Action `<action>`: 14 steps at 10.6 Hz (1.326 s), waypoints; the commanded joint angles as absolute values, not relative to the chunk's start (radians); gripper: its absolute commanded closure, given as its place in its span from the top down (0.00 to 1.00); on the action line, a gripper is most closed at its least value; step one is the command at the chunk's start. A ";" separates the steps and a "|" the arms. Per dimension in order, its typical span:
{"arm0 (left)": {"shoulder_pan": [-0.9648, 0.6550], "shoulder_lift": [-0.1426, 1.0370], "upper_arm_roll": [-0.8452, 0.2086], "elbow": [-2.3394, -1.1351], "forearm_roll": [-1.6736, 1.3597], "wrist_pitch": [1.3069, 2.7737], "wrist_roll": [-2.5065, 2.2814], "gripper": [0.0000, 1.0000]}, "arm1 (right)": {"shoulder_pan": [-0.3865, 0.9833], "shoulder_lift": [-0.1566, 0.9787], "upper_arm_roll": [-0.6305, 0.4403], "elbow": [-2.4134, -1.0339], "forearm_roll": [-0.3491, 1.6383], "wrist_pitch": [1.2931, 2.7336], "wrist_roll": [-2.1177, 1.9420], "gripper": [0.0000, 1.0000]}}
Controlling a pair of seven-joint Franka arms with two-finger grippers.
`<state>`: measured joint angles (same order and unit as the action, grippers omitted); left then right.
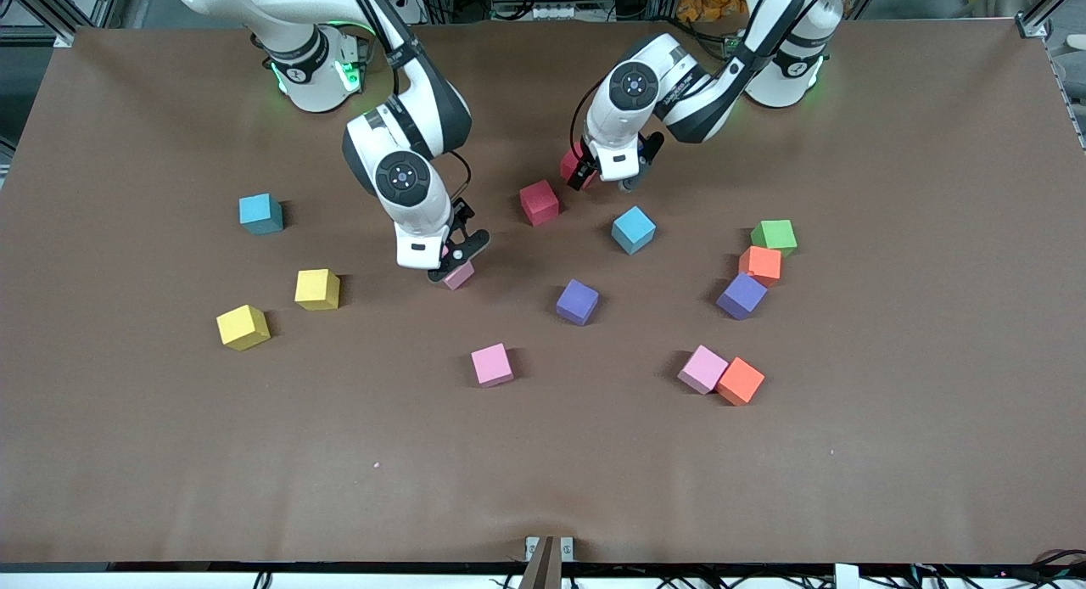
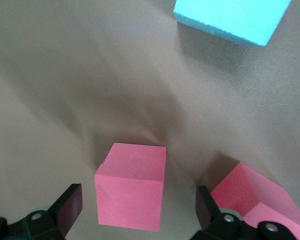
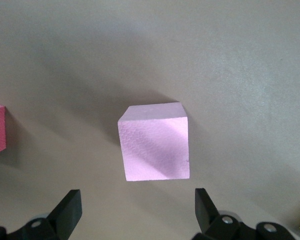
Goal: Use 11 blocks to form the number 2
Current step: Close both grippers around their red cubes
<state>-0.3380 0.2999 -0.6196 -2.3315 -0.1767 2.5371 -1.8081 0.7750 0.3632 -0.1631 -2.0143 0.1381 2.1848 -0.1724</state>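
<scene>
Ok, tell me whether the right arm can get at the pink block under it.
Probably yes. The right gripper hangs open directly over the pink block, which sits alone on the table, with bare space on both sides for the fingers.

A robotics lab: two white robot arms (image 1: 407,139) bolted to a brown-covered table (image 1: 543,470), framed by aluminium rails (image 1: 51,8) and cables (image 1: 543,3).

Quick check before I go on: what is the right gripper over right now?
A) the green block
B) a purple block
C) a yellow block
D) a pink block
D: the right gripper is open over a pink block, which sits on the table between its fingers, not yet gripped.
</scene>
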 commanded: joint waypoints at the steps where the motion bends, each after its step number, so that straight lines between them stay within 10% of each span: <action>1: -0.351 0.319 -0.621 -2.319 -0.198 2.543 -1.833 1.00 | 0.775 0.356 -0.152 -2.032 0.124 2.201 -0.181 1.00; 6: -0.371 0.356 -0.621 -2.319 -0.196 2.562 -1.841 0.99 | 0.778 0.356 -0.150 -2.033 0.124 2.200 -0.181 1.00; 14: -0.377 0.400 -0.620 -2.319 -0.186 2.599 -1.839 0.57 | 0.813 0.356 -0.149 -2.028 0.127 2.201 -0.170 1.00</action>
